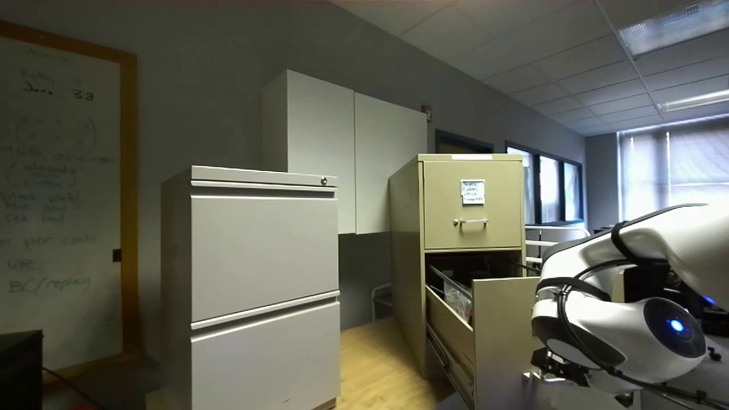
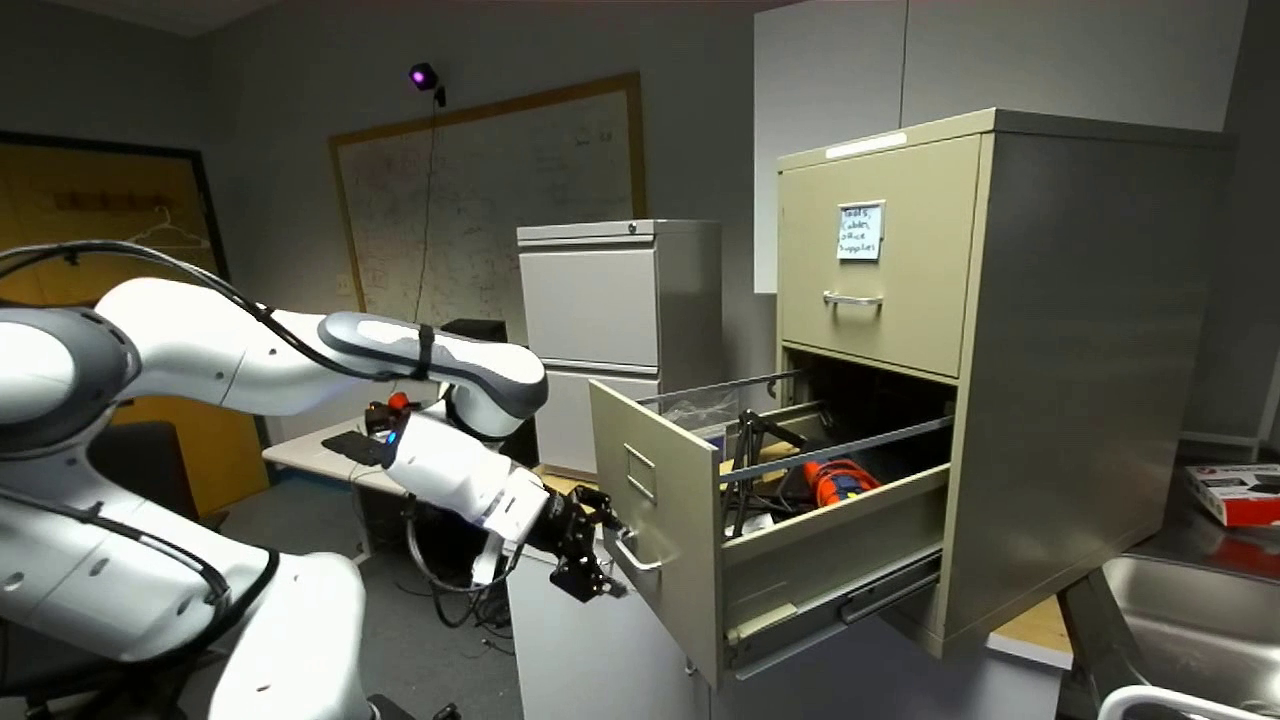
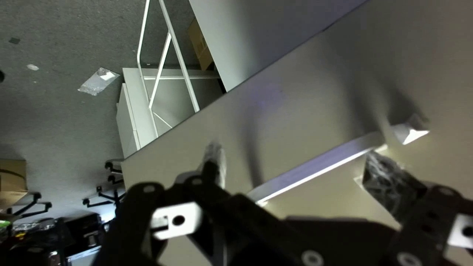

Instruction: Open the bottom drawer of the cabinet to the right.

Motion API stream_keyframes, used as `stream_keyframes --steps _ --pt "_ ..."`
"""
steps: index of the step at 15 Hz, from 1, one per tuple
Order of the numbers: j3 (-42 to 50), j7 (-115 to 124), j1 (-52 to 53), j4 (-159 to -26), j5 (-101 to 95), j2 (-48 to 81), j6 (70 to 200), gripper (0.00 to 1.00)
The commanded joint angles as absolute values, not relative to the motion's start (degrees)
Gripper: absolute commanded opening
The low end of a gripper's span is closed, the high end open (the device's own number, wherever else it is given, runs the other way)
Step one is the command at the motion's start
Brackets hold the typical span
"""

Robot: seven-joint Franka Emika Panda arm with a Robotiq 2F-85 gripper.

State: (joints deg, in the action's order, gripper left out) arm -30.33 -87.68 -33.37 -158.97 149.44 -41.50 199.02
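The tan-beige cabinet (image 1: 404, 273) (image 2: 1080, 360) shows in both exterior views. Its top drawer (image 1: 444, 210) (image 2: 900, 320), with a white label card, is shut. The bottom drawer (image 1: 504, 336) (image 2: 685, 560) is pulled partly out, with a clear bag, a black tripod-like thing (image 2: 745, 450) and an orange item (image 2: 838, 482) inside. Its metal handle (image 2: 637, 560) also shows in the wrist view (image 3: 317, 166). My gripper (image 2: 610, 555) is open at the drawer front. In the wrist view the fingertips (image 3: 297, 162) are wide apart, near the handle's two ends. I cannot tell whether they touch it.
A light grey two-drawer cabinet (image 1: 265, 250) (image 2: 590, 310) stands beside the tan one. White wall cupboards (image 1: 387, 165) hang behind. A metal sink (image 2: 1200, 610) and a red-and-white box (image 2: 1235, 495) lie past the cabinet's far side. A desk (image 2: 320, 450) stands behind the arm.
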Motion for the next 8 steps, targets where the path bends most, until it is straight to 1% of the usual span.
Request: stream_keyframes --steps 1,5,8 --pt "-36.2 -83.5 -31.6 -159.1 149.1 -41.9 198.8 1.0" --pt "-46.8 -79.7 -35.7 -159.1 149.1 -42.1 197.9 1.0" --pt "-52.9 -76.6 -37.9 -159.2 149.1 -41.7 197.9 1.0"
